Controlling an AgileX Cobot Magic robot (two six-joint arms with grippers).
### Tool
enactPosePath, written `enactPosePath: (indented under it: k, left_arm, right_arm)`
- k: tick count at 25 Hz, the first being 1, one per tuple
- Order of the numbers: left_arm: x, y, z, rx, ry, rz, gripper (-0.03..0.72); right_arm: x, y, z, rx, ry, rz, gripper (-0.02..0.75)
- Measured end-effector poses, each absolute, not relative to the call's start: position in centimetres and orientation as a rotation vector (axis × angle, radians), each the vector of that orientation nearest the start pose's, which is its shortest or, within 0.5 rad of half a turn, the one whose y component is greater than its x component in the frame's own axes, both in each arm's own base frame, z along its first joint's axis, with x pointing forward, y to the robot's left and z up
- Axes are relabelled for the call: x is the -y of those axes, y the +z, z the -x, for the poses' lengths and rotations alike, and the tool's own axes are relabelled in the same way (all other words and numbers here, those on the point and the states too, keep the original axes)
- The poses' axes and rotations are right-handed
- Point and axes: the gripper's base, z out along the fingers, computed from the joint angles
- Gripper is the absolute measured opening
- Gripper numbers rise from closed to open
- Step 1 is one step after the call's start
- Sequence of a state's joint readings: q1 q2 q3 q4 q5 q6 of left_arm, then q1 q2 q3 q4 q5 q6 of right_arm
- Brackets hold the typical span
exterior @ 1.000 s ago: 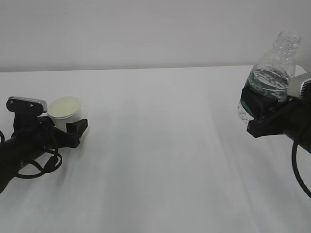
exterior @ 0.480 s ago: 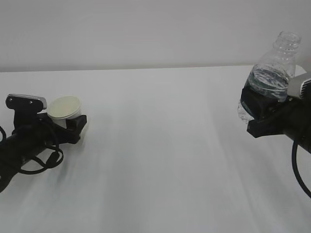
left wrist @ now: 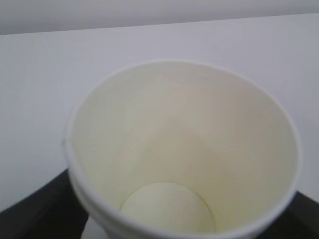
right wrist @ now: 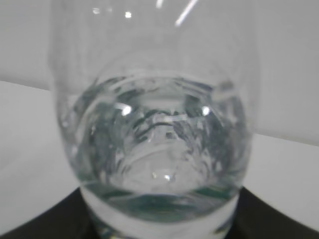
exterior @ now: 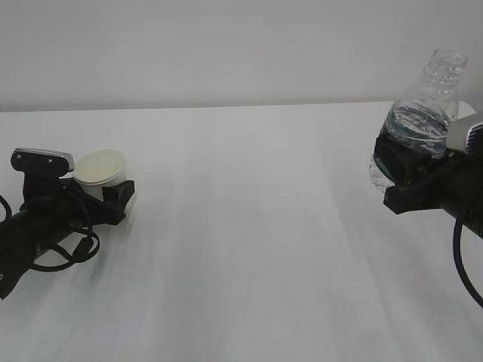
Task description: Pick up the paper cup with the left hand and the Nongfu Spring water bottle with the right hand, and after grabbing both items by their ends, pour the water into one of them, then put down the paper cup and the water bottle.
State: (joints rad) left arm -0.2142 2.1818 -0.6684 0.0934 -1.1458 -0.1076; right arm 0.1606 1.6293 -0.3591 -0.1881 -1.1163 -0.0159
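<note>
Left claw (exterior: 113, 197) sitting around the paper cup (exterior: 101, 173) near the desk's (exterior: 249, 226) left edge, grip uncertain, right claw (exterior: 400, 170) clamping the water bottle (exterior: 423, 121) upright, raised by the right edge

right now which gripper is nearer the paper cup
Left. The left gripper sits around the paper cup, a finger on each side. The right gripper is across the table, closed on the water bottle.
</note>
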Motion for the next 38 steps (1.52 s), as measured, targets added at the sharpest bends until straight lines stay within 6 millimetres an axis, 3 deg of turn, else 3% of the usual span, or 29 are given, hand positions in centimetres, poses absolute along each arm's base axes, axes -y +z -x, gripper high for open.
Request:
enactPosePath:
  k: [4, 29, 32, 38]
  left_arm:
    - [8.0, 6.2, -32.9, -1.851, -0.276, -0.194, 0.587]
    - [8.5, 6.2, -32.8, -1.844, -0.316, -0.268, 0.437]
    - [8.9, 6.3, -32.6, -1.838, -0.34, -0.314, 0.434]
    - [10.3, 8.3, -32.2, -1.75, -0.439, -0.506, 0.433]
  right_arm:
    - [-5.7, 17.2, -25.4, -1.613, 0.185, 0.341, 0.352]
    - [-5.7, 17.2, -25.4, -1.613, 0.185, 0.341, 0.351]
    - [-5.7, 17.2, -25.4, -1.613, 0.185, 0.341, 0.351]
    - [-5.7, 17.2, -25.4, -1.613, 0.185, 0.341, 0.351]
